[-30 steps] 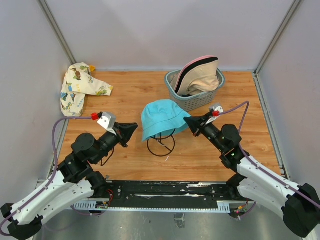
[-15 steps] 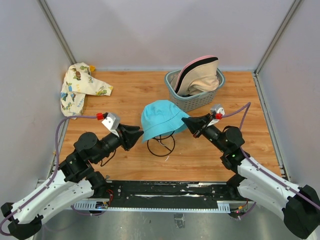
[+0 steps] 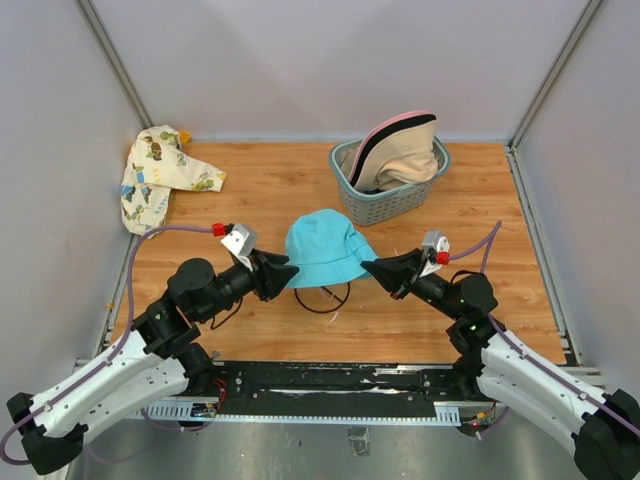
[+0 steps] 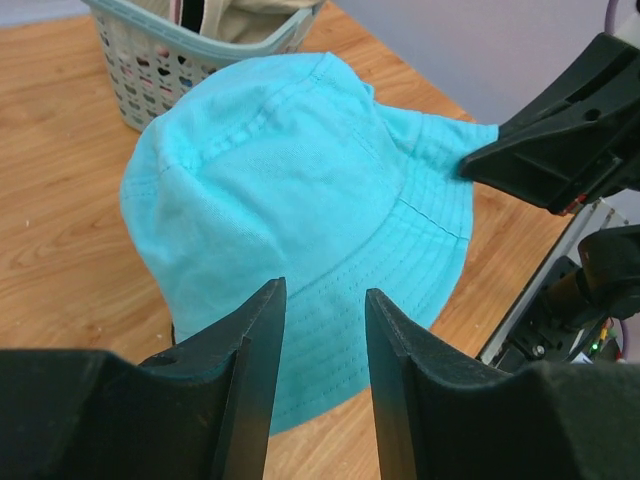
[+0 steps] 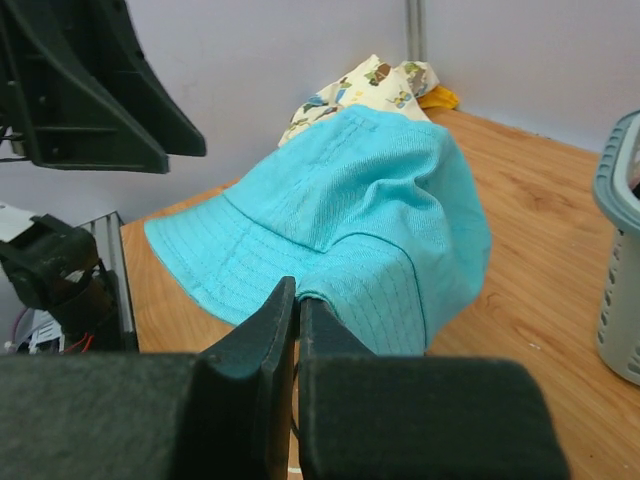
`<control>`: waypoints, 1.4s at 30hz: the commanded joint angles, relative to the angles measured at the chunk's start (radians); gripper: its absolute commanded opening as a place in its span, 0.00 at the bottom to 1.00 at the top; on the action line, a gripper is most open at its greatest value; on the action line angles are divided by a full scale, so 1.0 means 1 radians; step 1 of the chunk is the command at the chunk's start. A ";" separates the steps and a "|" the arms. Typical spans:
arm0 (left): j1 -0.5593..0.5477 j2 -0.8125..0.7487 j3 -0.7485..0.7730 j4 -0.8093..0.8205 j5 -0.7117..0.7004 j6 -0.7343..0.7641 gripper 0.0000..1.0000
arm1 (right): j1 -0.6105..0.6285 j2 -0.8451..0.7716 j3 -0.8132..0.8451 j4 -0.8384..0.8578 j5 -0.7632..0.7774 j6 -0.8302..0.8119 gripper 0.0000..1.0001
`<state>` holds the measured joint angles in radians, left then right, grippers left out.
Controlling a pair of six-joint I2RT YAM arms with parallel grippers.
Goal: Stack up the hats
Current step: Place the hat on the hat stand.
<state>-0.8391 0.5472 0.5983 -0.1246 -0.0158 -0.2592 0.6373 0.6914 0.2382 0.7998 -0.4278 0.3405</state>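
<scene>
The teal-blue fabric bucket hat [image 3: 325, 250] sits in the middle of the wooden table [image 3: 260, 190], its crown propped on a thin black wire stand [image 3: 322, 296]. The right gripper [image 3: 372, 268] is pinched onto the brim at the hat's right side. In the right wrist view its fingers [image 5: 250, 340] are all but together, with the blue cloth nipped between them. The left gripper [image 3: 287, 272] is at the opposite brim with its fingers [image 4: 250, 360] apart, and the brim's edge shows in the gap but is not squeezed.

The hat will probably handle as light and limp (the brim droops where it hangs free), so a one-sided hold would likely let it fold and swing. Taking it by the stitched brim on both sides looks the surest grip.

A bunch of pink-edged, black and cream hats [image 3: 400, 150] stands in the grey-green slatted plastic basket [image 3: 385, 207] behind. A cream printed cloth piece [image 3: 155, 175], perhaps another hat, lies well apart in the far left corner.
</scene>
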 commanded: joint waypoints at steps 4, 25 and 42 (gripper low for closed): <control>0.000 0.048 -0.026 0.062 0.026 -0.031 0.43 | 0.039 -0.017 -0.022 0.008 -0.121 -0.025 0.01; -0.006 0.057 -0.013 0.069 -0.038 -0.054 0.42 | 0.172 -0.244 -0.232 -0.158 0.235 -0.033 0.01; -0.008 0.069 0.035 0.094 -0.037 -0.087 0.43 | 0.180 0.191 -0.224 0.101 0.301 0.027 0.01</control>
<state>-0.8413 0.6281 0.5941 -0.0528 -0.0505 -0.3416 0.7929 0.8413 0.0185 0.8055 -0.1547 0.3538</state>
